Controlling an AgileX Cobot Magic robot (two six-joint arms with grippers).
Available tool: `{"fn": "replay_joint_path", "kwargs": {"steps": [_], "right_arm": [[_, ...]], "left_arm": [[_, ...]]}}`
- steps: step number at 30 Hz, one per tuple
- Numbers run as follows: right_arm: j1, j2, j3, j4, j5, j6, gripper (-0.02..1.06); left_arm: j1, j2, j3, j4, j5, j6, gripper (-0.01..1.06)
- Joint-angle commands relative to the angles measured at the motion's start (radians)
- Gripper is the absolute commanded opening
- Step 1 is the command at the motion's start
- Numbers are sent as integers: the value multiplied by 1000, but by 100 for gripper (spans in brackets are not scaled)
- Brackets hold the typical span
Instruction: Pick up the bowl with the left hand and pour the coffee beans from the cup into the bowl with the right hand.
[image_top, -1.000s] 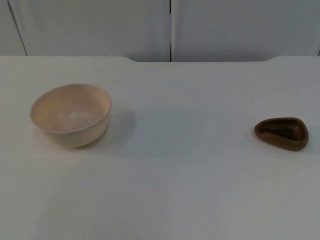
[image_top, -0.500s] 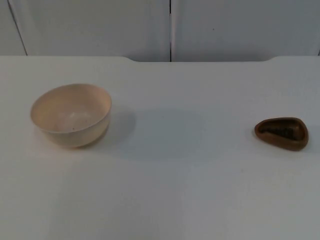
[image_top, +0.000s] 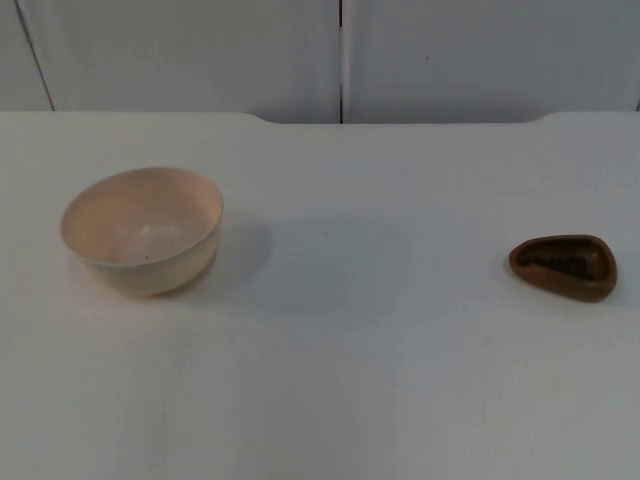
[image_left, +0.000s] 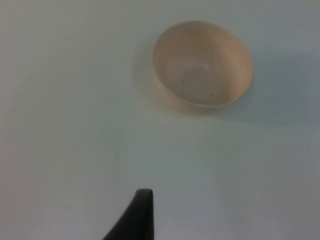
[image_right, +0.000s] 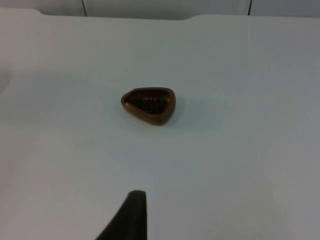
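Note:
A cream bowl (image_top: 140, 232) stands upright and empty on the left of the white table. A small brown teardrop-shaped cup (image_top: 563, 265) sits at the right, with dark coffee beans inside. In the left wrist view the bowl (image_left: 202, 65) lies well ahead of my left gripper (image_left: 142, 212), which hangs above bare table and touches nothing. In the right wrist view the cup (image_right: 149, 105) stands ahead of my right gripper (image_right: 131, 215), also at a distance. My left arm is moving while the right waits, both back from their objects.
The white table top (image_top: 350, 380) runs wide and bare between bowl and cup. The grey partition wall (image_top: 340, 50) closes off the far edge, with a shallow notch in the table's back edge at its middle.

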Motion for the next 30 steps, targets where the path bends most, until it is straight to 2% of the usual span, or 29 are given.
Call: {"fn": "replay_joint_path", "kwargs": {"steps": [1, 9, 14, 20, 30], "right_arm": [[-7, -3, 1, 3, -4, 1, 105], [-7, -3, 1, 3, -4, 1, 105], [-7, -3, 1, 6, -4, 1, 105], [-7, -3, 1, 6, -4, 1, 105], [-7, -3, 1, 6, -4, 1, 105]], "left_arm": [[3, 47, -37, -13, -19, 16, 105], [3, 173, -118, -23, -30, 53, 105], [3, 272, -174, -140, -52, 146, 105], [3, 341, -194, -237, -54, 230, 105], [3, 489, -194, -318, -126, 304, 101]]}}
